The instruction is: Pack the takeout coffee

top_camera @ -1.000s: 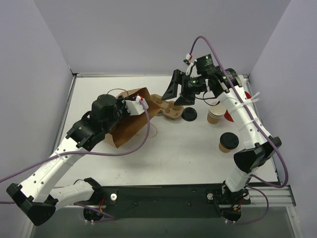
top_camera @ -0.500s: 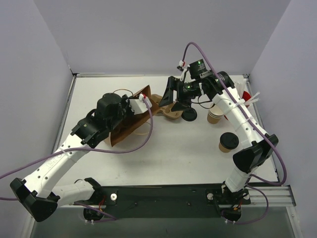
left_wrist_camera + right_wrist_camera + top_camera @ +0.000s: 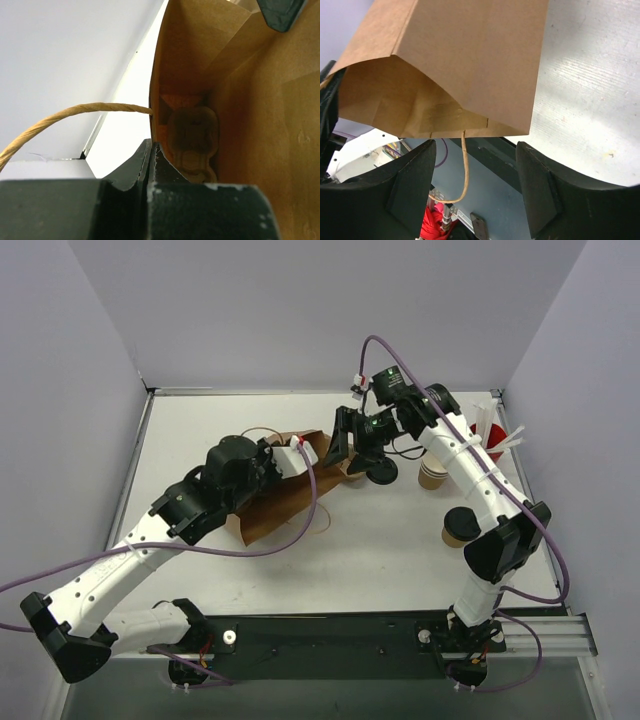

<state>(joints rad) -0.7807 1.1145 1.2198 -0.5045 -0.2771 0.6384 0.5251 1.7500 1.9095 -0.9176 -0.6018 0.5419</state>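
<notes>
The takeout coffee (image 3: 462, 525) stood upright, near and right of the wide-open right gripper (image 3: 356, 445), while the left gripper (image 3: 298, 453) pinched the paper bag (image 3: 280, 502).

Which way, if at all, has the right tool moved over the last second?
Yes. Seen from above, the right tool has shifted left, away from the stack of tan cups, toward the mouth of the paper bag.
</notes>
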